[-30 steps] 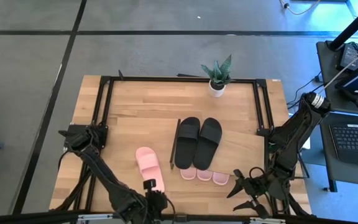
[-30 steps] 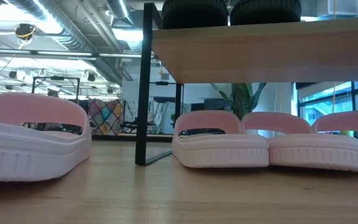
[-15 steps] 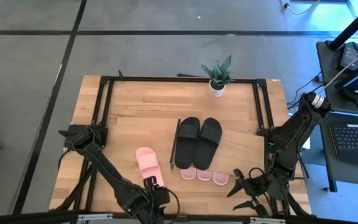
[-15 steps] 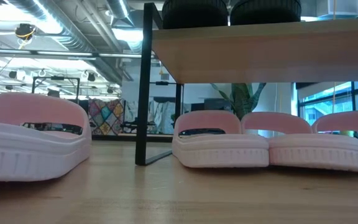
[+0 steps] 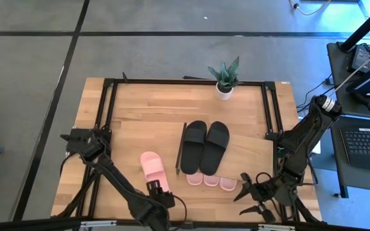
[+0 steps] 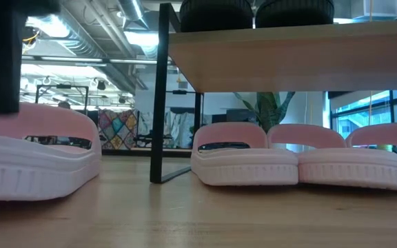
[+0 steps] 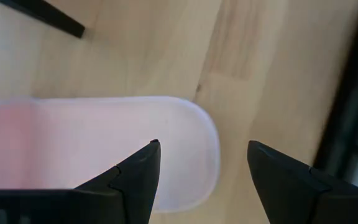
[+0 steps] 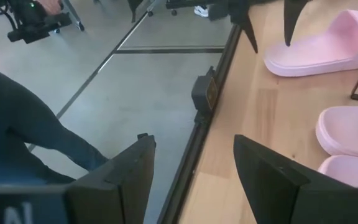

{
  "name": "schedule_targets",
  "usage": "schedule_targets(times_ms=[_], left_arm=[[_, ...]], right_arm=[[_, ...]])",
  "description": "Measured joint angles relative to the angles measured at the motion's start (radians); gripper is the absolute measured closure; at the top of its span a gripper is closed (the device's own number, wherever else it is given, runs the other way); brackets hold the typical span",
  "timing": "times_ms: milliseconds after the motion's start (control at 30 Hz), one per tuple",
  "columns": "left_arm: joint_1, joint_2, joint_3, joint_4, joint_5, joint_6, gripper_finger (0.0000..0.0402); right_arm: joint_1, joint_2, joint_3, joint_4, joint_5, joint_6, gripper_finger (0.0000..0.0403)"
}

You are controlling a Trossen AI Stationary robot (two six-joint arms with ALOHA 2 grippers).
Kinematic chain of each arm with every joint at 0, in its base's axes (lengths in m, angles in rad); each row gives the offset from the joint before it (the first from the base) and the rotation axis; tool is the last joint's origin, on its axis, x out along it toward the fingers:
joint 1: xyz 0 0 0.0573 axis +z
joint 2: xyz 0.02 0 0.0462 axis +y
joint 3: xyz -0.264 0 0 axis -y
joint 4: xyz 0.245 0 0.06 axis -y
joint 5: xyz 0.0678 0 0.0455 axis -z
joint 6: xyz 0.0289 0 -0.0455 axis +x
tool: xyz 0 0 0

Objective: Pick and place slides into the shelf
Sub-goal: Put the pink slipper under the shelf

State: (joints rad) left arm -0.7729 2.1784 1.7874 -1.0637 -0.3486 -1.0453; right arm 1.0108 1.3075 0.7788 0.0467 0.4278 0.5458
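A lone pale pink slide [image 5: 153,168] lies flat on the table, left of the shelf [image 5: 243,151]. My left gripper [image 7: 204,144] is open and points down over its near end [image 7: 166,143]. One finger is above the footbed, the other beyond the slide's edge over bare wood. One dark finger [image 6: 2,55] shows beside the slide's strap [image 6: 36,120]. I see no touch. Two black slides [image 5: 204,146] sit on the shelf's top board. Three pink slides [image 6: 247,162] rest on the table under it. My right gripper [image 5: 255,192] waits open at the near right.
A small potted plant [image 5: 225,77] stands at the table's far edge. A black metal frame [image 5: 108,102] runs around the tabletop. Bare wood lies left of the lone pink slide. Beyond the table's near edge, a person's dark trouser legs show.
My left gripper has come down toward the near end of the lone pink slide and tipped to point more steeply down. One of its fingers now shows in the low view beside the slide's strap. The slide has stayed where it was.
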Motion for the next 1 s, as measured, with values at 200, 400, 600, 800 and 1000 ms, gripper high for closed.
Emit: schedule_targets(times_ms=[200, 400, 600, 800, 1000], left_arm=[[0.005, 0.058, 0.000, -0.001, 0.004, 0.000, 0.0171], [0.006, 0.071, 0.000, 0.006, 0.042, 0.000, 0.0171], [0.007, 0.072, 0.000, 0.022, 0.030, 0.003, 0.0171], [0.009, 0.072, 0.000, 0.029, 0.027, 0.091, 0.0174], [0.009, 0.072, 0.000, 0.028, 0.024, 0.114, 0.0213]], right_arm=[[-0.008, 0.000, 0.000, -0.013, 0.008, 0.001, 0.0185], [-0.008, 0.000, 0.000, -0.016, 0.011, 0.001, 0.0185], [-0.008, 0.000, 0.000, -0.017, 0.010, -0.002, 0.0185], [-0.008, 0.000, 0.000, -0.024, 0.010, -0.001, 0.0185], [-0.008, 0.000, 0.000, -0.024, 0.010, -0.001, 0.0185]])
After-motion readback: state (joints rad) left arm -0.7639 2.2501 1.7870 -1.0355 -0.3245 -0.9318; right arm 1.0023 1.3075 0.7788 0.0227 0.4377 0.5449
